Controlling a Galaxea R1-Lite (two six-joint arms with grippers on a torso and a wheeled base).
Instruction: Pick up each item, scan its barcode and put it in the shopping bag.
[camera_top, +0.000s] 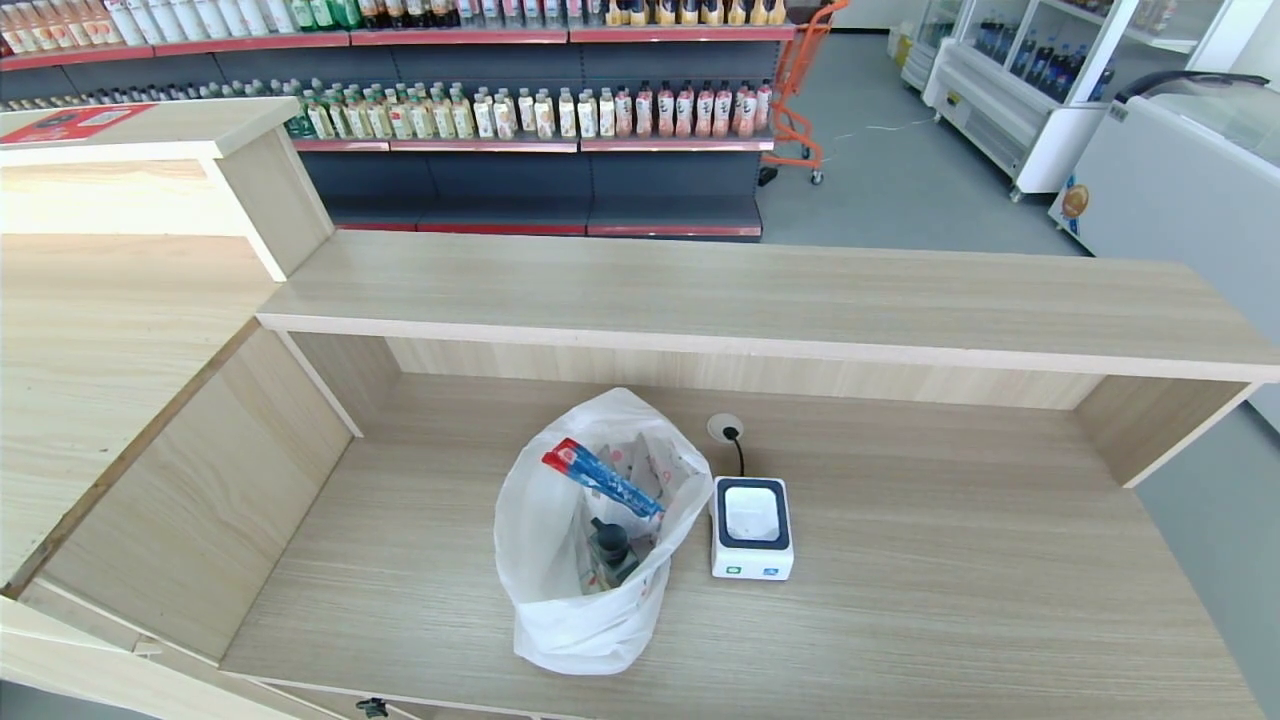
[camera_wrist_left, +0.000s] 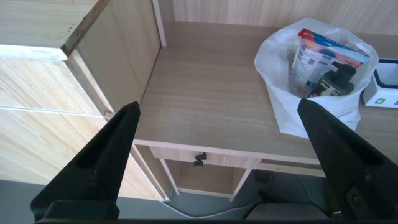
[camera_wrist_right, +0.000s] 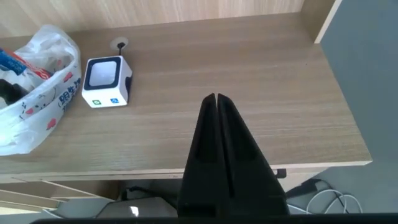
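Bottle-lined store shelves (camera_top: 520, 110) back the wooden table (camera_top: 950, 580), where the white shopping bag (camera_top: 540, 570), already holding packaged items (camera_top: 603, 484), stands just beside the scanner (camera_top: 752, 528), while the left gripper (camera_wrist_left: 217, 104) holds its jaws wide and the right gripper (camera_wrist_right: 216, 97) has its jaws pressed together, both empty.

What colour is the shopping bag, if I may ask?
The plastic shopping bag is translucent white; head view.

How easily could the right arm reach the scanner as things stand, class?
Probably yes, easily: bare counter lies between the right gripper, fingers shut, and the scanner. The shopping bag stands on the scanner's other side.
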